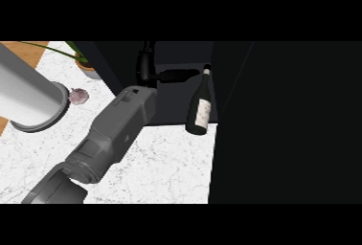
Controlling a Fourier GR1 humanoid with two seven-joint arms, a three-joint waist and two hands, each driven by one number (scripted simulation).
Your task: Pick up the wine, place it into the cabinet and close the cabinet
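Note:
A dark wine bottle [200, 106] with a pale label stands slightly tilted just outside the open cabinet [170, 111], near its front right corner. My left hand [147, 72] reaches into the cabinet to the left of the bottle's neck. It is open, fingers pointing away from me and the thumb stretched toward the bottle; a small gap shows between the thumb's tip and the bottle. The grey forearm [120, 127] runs from the lower left across the counter. The cabinet's dark door [283, 124] stands open and fills the right side. My right hand does not show.
A tall grey cylinder on a round base [28, 98] stands at the left of the white marble counter [163, 167]. A small purplish object [78, 96] lies beside it. A potted plant [86, 64] sits at the back, by the cabinet's left wall.

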